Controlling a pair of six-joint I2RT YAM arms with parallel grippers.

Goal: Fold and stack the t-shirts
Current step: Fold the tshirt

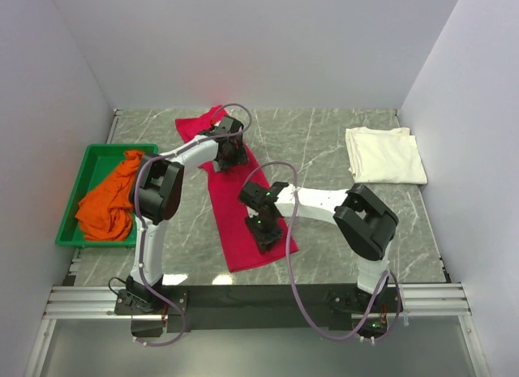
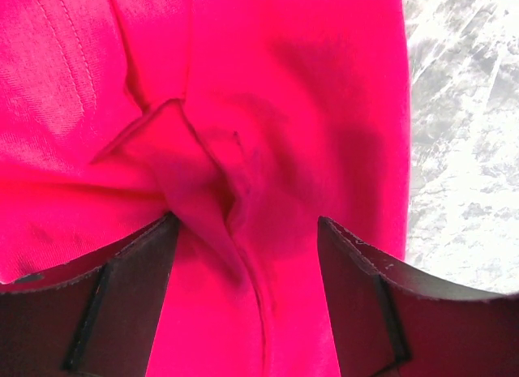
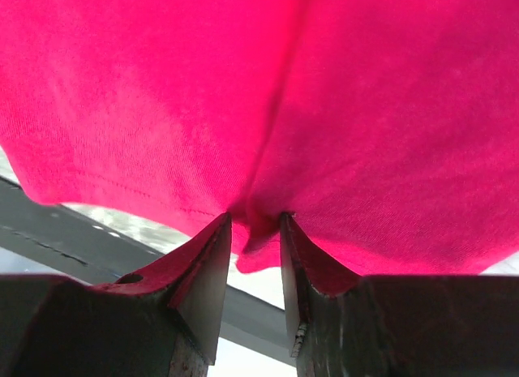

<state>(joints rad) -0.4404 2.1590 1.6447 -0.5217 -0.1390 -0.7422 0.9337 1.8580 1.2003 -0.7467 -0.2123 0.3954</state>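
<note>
The crimson t-shirt (image 1: pixel 233 223) lies as a long folded strip down the middle of the table. My left gripper (image 1: pixel 229 154) is over its far end. In the left wrist view the gripper (image 2: pixel 247 231) is open, its jaws wide apart on either side of a raised crease in the red cloth (image 2: pixel 284 85). My right gripper (image 1: pixel 266 235) is at the strip's near end. In the right wrist view the gripper (image 3: pixel 255 223) is partly open at the hem of the red cloth (image 3: pixel 243 85), which lies on the table. The cream-white t-shirt (image 1: pixel 385 154) lies folded at the back right. The orange t-shirt (image 1: pixel 109 199) is crumpled in the bin.
A green plastic bin (image 1: pixel 122 147) stands at the left edge and holds the orange shirt. Grey marble tabletop (image 2: pixel 462 109) shows to the right of the red strip. White walls close the table in on three sides.
</note>
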